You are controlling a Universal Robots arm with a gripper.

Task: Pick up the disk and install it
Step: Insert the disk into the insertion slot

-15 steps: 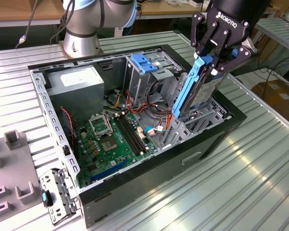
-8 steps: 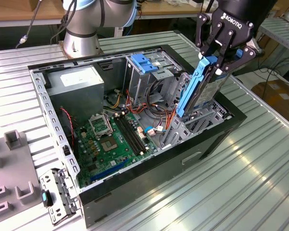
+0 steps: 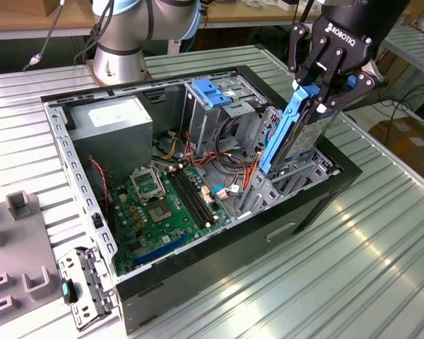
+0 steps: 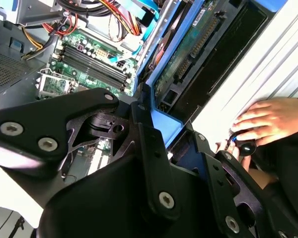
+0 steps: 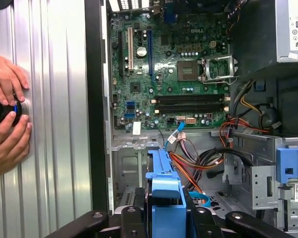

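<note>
One disk [image 3: 302,141] is clamped in my pincer [image 3: 324,100], gripped at its upper end, with its blue side rail [image 3: 281,134] facing the motherboard [image 3: 162,205]. It hangs steeply tilted, its lower end at the drive bay in the corner of the open computer case [image 3: 219,247] at the exterior view's right. In the second wrist view its green circuit board [image 4: 193,44] shows. A person's hands [image 5: 7,129] rest on a dark knob [image 5: 2,111] on the ribbed table [image 3: 339,268] outside the case.
</note>
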